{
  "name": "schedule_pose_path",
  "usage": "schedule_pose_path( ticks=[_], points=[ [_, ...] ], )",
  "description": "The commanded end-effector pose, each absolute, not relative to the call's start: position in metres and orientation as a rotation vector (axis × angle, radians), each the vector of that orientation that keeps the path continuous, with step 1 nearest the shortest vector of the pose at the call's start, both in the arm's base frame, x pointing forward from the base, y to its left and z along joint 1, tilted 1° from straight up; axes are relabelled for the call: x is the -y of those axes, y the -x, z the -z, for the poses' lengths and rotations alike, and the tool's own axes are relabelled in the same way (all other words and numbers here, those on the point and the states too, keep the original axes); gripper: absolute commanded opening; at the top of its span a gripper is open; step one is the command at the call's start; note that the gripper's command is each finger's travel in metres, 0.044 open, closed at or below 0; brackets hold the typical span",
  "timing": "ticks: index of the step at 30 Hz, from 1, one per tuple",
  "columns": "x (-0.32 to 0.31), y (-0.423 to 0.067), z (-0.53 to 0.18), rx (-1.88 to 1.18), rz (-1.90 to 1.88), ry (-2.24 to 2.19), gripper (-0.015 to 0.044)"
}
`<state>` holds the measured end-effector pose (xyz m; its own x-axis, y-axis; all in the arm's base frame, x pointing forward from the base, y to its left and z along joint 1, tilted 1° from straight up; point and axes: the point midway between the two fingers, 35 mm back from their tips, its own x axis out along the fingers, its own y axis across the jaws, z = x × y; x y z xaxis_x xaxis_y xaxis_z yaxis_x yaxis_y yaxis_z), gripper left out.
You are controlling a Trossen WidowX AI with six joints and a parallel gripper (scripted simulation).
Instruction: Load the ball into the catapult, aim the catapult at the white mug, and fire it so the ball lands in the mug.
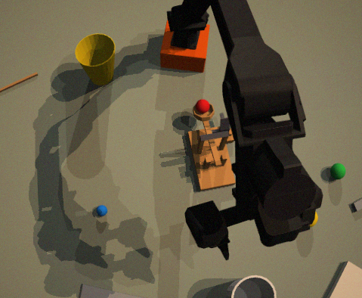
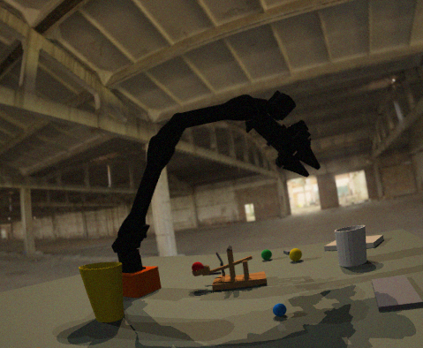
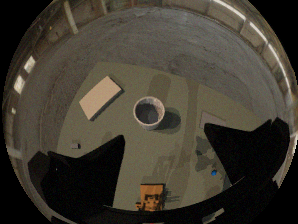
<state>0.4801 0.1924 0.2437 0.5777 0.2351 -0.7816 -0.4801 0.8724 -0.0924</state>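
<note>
Loading is complete: the red ball (image 1: 202,105) sits in the catapult (image 1: 211,155) cup. The end effector (image 2: 307,164) hangs high, fingers apart, empty. Aiming at the white mug (image 2: 351,245) and firing remain.
</note>
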Motion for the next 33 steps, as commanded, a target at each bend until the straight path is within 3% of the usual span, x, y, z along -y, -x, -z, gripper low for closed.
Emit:
schedule_pose_path(
  ticks=[1, 10, 27, 33],
  points=[
    [-0.1927, -0.4805, -0.2437, -0.855, -0.432, 0.313, 0.044],
    [-0.1927, -0.4805, -0.2437, -0.855, -0.432, 0.313, 0.044],
    [-0.1927, -0.4805, -0.2437, -0.855, -0.432, 0.313, 0.0],
    [-0.1927, -0.4805, -0.2437, -0.855, -0.432, 0.313, 0.0]
  ],
)
